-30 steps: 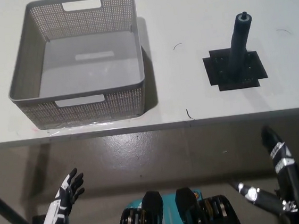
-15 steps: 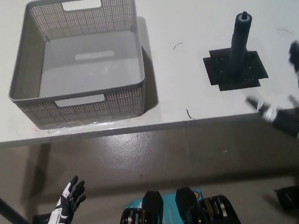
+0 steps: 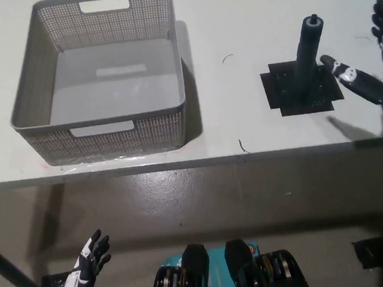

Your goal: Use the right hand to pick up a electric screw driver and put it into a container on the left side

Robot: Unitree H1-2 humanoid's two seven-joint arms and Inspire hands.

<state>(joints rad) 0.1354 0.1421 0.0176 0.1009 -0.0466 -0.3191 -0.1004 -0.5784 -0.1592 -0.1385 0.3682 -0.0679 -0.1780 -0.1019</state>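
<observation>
On the desk [image 3: 233, 16] a grey basket [image 3: 99, 115] sits at the left, upright, with mesh walls and handle slots at its near and far sides. Well apart from it, toward the right, a dark screwdriver [image 3: 307, 52] stands upright on a black mat [image 3: 301, 89], its tip pointing up. Just beside it on the right, the black right hand [image 3: 368, 63] hangs over the desk's right edge with its fingers spread wide and holding nothing; one finger reaches toward the screwdriver, high above the mat. It casts a shadow on the desk below it. Two small dark curled marks lie on the desk between basket and mat. Below the desk's front edge, at the lower left, the white left hand [image 3: 87, 261] rests over the floor, fingers loosely apart and holding nothing
</observation>
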